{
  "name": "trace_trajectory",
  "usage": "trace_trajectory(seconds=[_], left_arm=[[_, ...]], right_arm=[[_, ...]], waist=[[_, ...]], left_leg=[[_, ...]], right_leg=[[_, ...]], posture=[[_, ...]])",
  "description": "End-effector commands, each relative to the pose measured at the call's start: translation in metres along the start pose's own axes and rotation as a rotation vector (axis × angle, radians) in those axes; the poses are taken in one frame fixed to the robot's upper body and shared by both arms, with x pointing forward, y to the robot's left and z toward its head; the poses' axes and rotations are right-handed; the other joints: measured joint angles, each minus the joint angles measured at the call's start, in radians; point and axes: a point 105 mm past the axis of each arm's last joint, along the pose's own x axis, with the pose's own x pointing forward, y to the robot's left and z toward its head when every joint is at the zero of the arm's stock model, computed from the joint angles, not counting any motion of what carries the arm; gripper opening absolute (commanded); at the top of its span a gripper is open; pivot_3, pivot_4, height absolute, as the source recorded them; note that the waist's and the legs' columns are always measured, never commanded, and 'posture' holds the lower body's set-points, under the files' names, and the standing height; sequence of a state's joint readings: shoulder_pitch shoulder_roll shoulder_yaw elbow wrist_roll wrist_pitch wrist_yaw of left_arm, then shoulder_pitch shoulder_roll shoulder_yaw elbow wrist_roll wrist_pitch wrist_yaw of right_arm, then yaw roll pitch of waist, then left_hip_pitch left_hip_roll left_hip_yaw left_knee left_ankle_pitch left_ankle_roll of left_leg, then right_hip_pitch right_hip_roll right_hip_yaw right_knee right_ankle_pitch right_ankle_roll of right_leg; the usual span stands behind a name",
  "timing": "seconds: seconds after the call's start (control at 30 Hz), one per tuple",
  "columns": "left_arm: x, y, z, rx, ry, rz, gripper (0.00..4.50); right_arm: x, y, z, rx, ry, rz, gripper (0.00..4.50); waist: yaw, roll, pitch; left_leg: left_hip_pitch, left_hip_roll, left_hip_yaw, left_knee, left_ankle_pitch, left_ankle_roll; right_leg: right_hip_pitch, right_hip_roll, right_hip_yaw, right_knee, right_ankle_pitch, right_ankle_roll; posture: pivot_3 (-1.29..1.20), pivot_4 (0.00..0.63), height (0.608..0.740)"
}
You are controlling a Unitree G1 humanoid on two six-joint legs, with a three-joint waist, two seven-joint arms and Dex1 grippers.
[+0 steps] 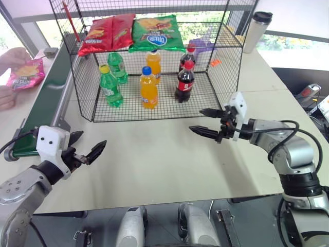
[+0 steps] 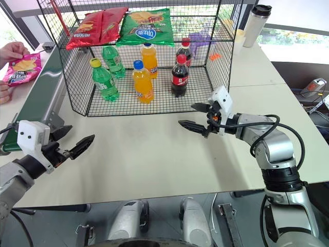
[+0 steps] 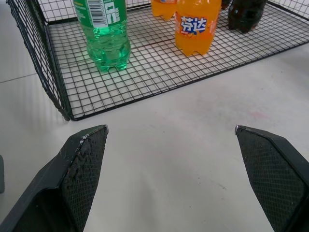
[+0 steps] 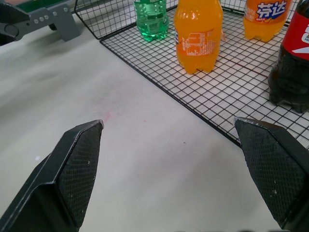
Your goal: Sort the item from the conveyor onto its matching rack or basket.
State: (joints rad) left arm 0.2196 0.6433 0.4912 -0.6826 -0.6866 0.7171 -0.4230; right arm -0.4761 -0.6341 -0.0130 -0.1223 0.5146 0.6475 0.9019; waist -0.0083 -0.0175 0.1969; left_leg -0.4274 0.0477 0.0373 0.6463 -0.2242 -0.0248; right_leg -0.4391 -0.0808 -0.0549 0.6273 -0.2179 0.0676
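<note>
Two grippers, left gripper (image 1: 86, 149) and right gripper (image 1: 206, 123), hover with fingers spread wide over the table (image 1: 169, 159) before the rack (image 1: 154, 103). The pink chip bag (image 1: 25, 75) sits left of the conveyor (image 1: 49, 92), apparently held in a person's hands (image 1: 11, 59).

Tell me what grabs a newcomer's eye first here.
The black wire rack at the table's far side: red and green chip bags on its shelf, soda bottles below. At far left, a person's hand holds a pink chip bag beside the conveyor.
</note>
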Motion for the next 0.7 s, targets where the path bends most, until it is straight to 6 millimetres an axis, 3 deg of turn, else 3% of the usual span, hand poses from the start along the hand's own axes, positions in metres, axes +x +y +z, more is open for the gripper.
trace_trajectory(seconds=[0.03, 0.7], left_arm=[[-0.0005, -0.0034, 0.01, 0.036, -0.033, -0.013, 4.41], [0.0018, -0.0049, 0.0083, 0.036, -0.036, -0.014, 4.41]], right_arm=[[-0.0002, 0.0014, 0.0119, -0.042, -0.036, 0.001, 4.5], [0.0001, 0.0008, 0.0113, -0.043, -0.03, 0.004, 4.5]], waist=[[0.0, 0.0, 0.0], [0.0, 0.0, 0.0]], left_leg=[[0.0, 0.0, 0.0, 0.0, 0.0, 0.0], [0.0, 0.0, 0.0, 0.0, 0.0, 0.0]], right_leg=[[0.0, 0.0, 0.0, 0.0, 0.0, 0.0], [0.0, 0.0, 0.0, 0.0, 0.0, 0.0]], posture=[[0.0, 0.15, 0.74], [0.0, 0.15, 0.74]])
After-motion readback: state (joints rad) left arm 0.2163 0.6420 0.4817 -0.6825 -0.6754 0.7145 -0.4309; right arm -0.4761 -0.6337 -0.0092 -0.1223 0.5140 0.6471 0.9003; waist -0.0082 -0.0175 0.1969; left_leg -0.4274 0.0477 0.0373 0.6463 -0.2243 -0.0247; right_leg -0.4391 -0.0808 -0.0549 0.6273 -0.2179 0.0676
